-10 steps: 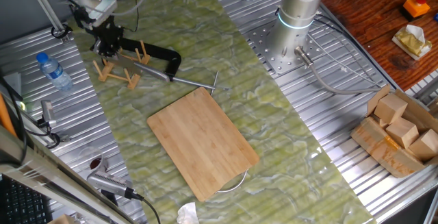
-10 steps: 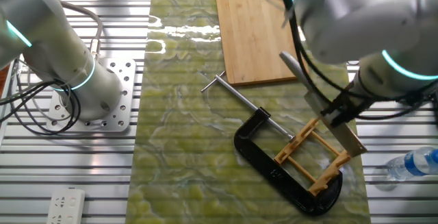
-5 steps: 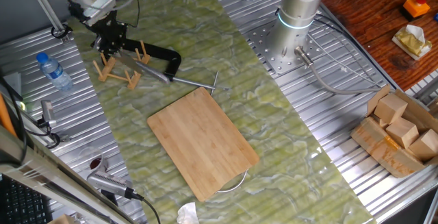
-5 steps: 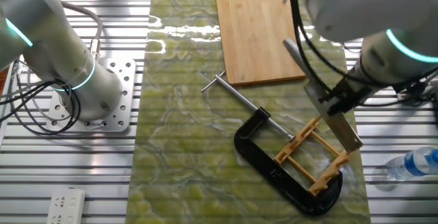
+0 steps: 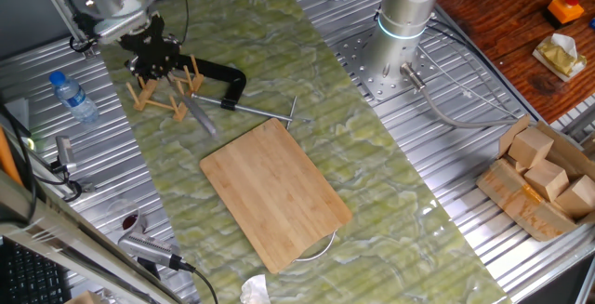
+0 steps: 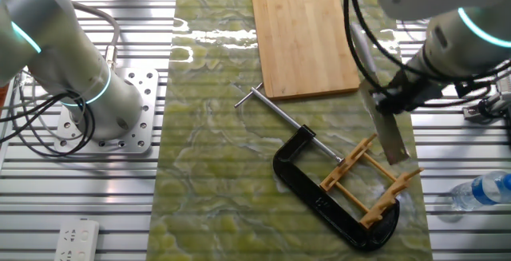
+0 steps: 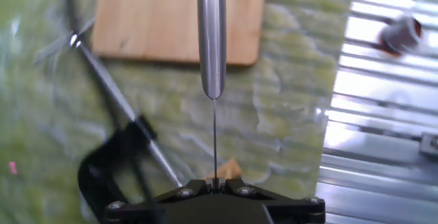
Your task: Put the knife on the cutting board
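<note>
The knife is a silver cleaver held on edge in my gripper (image 6: 397,95), which is shut on its blade. In the other fixed view its handle (image 6: 358,39) points toward the cutting board and the blade (image 6: 391,139) hangs above the dowel rack. In the hand view my gripper (image 7: 214,181) pinches the thin blade edge, and the handle (image 7: 211,35) reaches over the board's near edge. The cutting board (image 5: 276,192) is a tan bamboo rectangle lying flat on the green mat; it also shows in the other fixed view (image 6: 307,37) and the hand view (image 7: 171,18). In one fixed view my gripper (image 5: 156,59) is above the rack, with the knife handle (image 5: 197,115) sticking out.
A black C-clamp (image 6: 319,199) with a thin metal rod (image 6: 279,113) lies beside a small wooden dowel rack (image 6: 369,179). A water bottle (image 5: 72,95) lies at the left. A second arm's base (image 5: 404,25) stands at the back. A cardboard box sits at the right.
My gripper has risen a little with the knife, still above the dowel rack, and the knife has turned so its handle points at the board.
</note>
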`<act>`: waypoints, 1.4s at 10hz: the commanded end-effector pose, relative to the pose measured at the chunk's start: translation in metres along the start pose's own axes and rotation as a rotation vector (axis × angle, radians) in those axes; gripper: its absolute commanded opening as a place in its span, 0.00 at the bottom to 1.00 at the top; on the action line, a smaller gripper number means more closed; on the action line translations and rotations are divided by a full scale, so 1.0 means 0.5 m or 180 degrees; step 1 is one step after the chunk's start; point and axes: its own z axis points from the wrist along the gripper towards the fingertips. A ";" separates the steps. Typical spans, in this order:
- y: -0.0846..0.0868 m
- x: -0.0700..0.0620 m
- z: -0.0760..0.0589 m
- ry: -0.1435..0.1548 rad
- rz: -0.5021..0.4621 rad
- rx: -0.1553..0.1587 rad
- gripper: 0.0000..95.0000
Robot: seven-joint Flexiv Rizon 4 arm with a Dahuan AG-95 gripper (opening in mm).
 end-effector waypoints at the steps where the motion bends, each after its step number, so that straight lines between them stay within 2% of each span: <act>1: 0.005 -0.075 0.001 -0.0069 0.0901 -0.0102 0.00; 2: 0.007 -0.101 0.006 -0.0120 0.1211 -0.0113 0.00; 4: 0.008 -0.131 0.016 -0.0177 0.1749 -0.0140 0.00; 5: 0.011 -0.152 0.024 -0.0233 0.2074 -0.0190 0.00; 6: 0.013 -0.167 0.030 -0.0244 0.2199 -0.0199 0.00; 7: 0.019 -0.198 0.046 -0.0263 0.2403 -0.0204 0.00; 9: 0.026 -0.224 0.071 -0.0347 0.2654 -0.0244 0.00; 11: 0.032 -0.241 0.091 -0.0378 0.2773 -0.0259 0.00; 14: 0.032 -0.240 0.095 -0.0209 0.2256 -0.0151 0.00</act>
